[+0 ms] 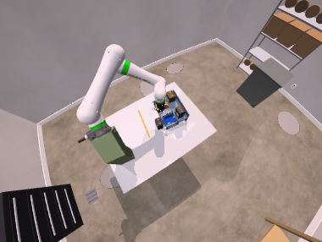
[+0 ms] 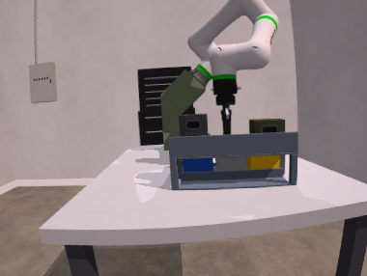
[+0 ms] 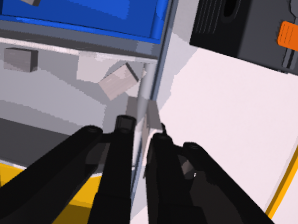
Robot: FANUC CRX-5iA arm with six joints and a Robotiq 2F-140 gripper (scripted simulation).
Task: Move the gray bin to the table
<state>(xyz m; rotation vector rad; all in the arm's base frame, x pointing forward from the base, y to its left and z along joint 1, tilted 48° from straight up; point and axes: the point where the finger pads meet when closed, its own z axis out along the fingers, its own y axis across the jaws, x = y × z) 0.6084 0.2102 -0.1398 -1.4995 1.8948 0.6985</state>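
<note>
The gray open bin [image 3: 60,102] [image 2: 232,163] sits between the blue bin [image 3: 85,15] [image 2: 197,164] [image 1: 170,120] and the yellow bin [image 3: 9,178] [image 2: 263,162] in the gray shelf [image 2: 232,145]. Several small blocks lie in the gray bin, one brownish block [image 3: 119,82] near its front. My gripper [image 3: 139,112] [image 2: 226,132] points down at the open front of the shelf. Its fingers are nearly together, with the thin gray front wall of the gray bin between them. The fingertips are hidden behind the shelf in the exterior view. The gray bin's base is hidden.
A dark case [image 3: 235,30] [image 2: 193,125] with orange latches stands in front of the shelf, beside the blue bin. A green case [image 2: 267,126] [image 1: 170,95] stands beyond the yellow bin's side. A yellow line [image 1: 144,123] [image 3: 287,182] crosses the white table [image 1: 127,123] between shelf and arm base.
</note>
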